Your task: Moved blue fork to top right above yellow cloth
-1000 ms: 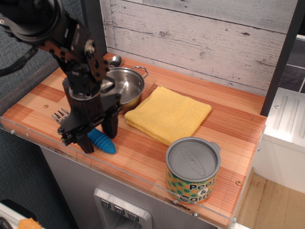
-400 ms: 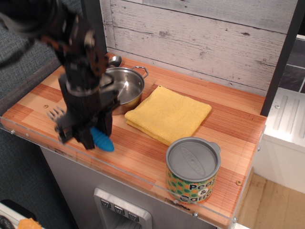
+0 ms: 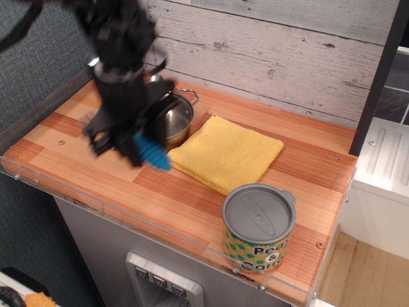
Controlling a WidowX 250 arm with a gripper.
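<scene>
My black gripper (image 3: 128,144) is shut on the blue fork (image 3: 153,153) and holds it lifted above the wooden counter, just left of the yellow cloth (image 3: 225,152). Only the ribbed blue handle shows, sticking out to the lower right; the fork's metal head is hidden behind the gripper. The arm is motion-blurred. The folded yellow cloth lies flat in the middle of the counter, right of the steel pot (image 3: 172,118).
A steel pot with handles stands at the back left, partly behind my arm. A lidded can (image 3: 258,227) with a patterned label stands at the front right. A whitewashed plank wall (image 3: 268,51) runs behind the counter. A clear plastic lip (image 3: 166,240) edges the counter's front.
My gripper has closed on the blue fork, lifted it off the counter and carried it up and to the right, toward the yellow cloth.
</scene>
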